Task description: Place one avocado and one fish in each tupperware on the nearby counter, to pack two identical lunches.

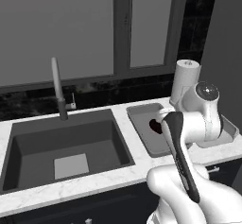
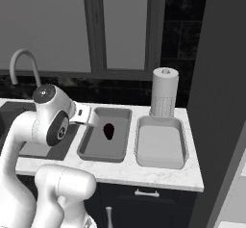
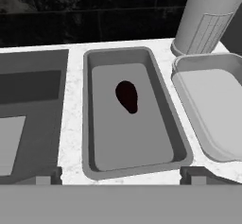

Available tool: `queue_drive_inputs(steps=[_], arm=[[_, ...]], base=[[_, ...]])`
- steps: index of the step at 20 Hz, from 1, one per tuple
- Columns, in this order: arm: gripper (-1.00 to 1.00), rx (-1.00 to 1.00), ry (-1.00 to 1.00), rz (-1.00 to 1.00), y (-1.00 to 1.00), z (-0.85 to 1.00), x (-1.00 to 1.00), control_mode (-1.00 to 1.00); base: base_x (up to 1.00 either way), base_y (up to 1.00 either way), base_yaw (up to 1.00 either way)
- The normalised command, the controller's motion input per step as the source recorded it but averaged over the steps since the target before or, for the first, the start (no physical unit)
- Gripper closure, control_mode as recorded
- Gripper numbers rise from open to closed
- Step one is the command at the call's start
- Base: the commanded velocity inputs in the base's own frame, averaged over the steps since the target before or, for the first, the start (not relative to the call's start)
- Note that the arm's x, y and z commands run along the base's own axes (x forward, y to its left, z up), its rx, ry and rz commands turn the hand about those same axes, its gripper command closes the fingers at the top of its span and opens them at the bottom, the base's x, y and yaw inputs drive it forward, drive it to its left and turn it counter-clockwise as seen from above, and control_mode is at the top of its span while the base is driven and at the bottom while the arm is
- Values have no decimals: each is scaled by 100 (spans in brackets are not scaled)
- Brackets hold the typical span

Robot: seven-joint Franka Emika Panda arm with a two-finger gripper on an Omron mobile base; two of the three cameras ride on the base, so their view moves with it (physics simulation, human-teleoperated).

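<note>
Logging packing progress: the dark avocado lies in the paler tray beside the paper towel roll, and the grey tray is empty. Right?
No. The hand view shows the avocado in the grey tray next to the sink. The paler tray by the paper towel roll is the empty one.

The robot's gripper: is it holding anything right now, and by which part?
Nothing. The gripper is open and empty above the grey tupperware, where the dark avocado lies.
</note>
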Motion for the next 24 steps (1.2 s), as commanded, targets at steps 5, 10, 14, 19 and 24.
queue_drive_inputs(steps=[5, 10, 14, 19, 24], arm=[[-100, 0, -30, -3, 15, 8, -93, -100], [-100, 0, -11, -1, 3, 0, -41, -100], [-100, 0, 0, 0, 0, 0, -22, -100], [-100, 0, -2, 0, 0, 0, -26, 100], [-100, 0, 0, 0, 0, 0, 0, 100]], base=[[0, 0, 0], [0, 0, 0], [0, 0, 0], [-32, 0, 0], [-97, -14, 0]])
